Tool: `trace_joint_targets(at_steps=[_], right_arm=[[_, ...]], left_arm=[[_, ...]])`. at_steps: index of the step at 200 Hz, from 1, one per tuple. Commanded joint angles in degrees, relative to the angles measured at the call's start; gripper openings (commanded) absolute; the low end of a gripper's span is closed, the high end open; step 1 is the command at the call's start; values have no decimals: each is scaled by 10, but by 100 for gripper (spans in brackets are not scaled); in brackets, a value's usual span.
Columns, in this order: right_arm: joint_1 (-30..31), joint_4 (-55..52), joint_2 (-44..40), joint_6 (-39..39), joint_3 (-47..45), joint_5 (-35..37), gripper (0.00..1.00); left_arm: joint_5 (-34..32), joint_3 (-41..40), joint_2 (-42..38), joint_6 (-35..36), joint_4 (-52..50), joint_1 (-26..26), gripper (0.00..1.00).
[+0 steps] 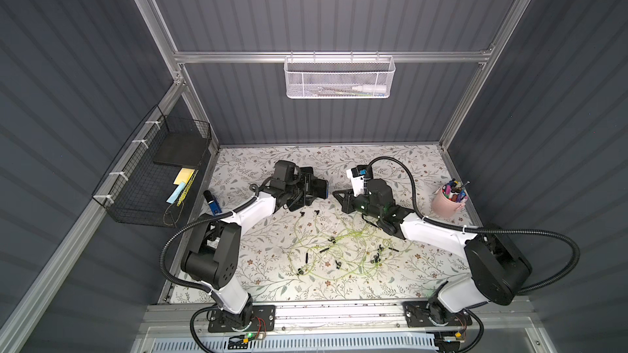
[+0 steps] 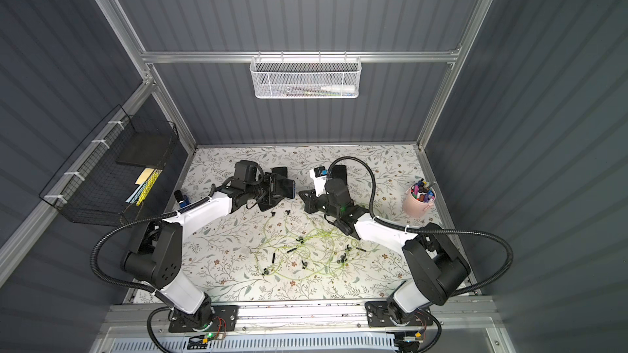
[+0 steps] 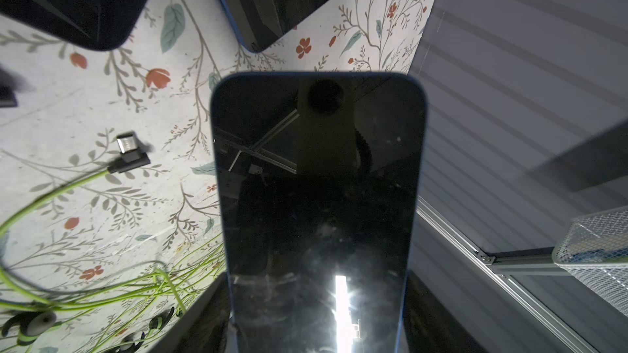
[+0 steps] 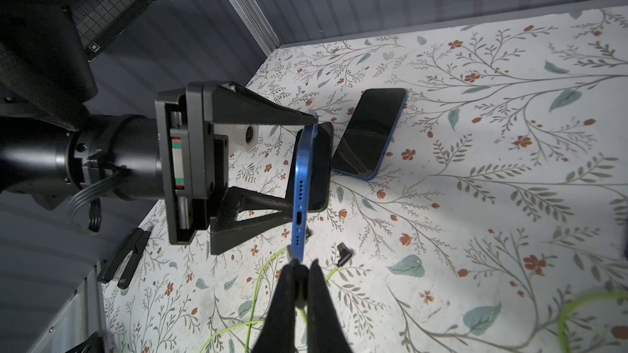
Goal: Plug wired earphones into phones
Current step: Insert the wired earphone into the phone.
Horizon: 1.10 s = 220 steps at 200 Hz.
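Your phone: blue rim, dark glossy screen, raised off the floral table, port edge facing the right gripper. Left gripper spread wide, clamping its long sides. The right gripper is pinched tight on an earphone plug, tip just beside the phone's corner, off the port. Other earphones: yellow-green tangle mid-table. Left arm and right arm reach forward, wrists turned inward.

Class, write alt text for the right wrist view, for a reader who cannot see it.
The left hand grips a blue-edged phone on edge, its port facing the camera. Near that end, the right hand pinches an earphone plug, not yet in the port; a second phone lies on the floral table.
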Motion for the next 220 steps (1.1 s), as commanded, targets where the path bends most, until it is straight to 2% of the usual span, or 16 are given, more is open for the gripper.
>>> trace_joint_targets(at_steps=[1,220], right_arm=[[3,13,8,0,21,-4,0],[3,9,30,2,33,25,0]], left_arm=[[13,-4,-23,12,25,-2,0],[14,-4,-24,41,40,-12,0]])
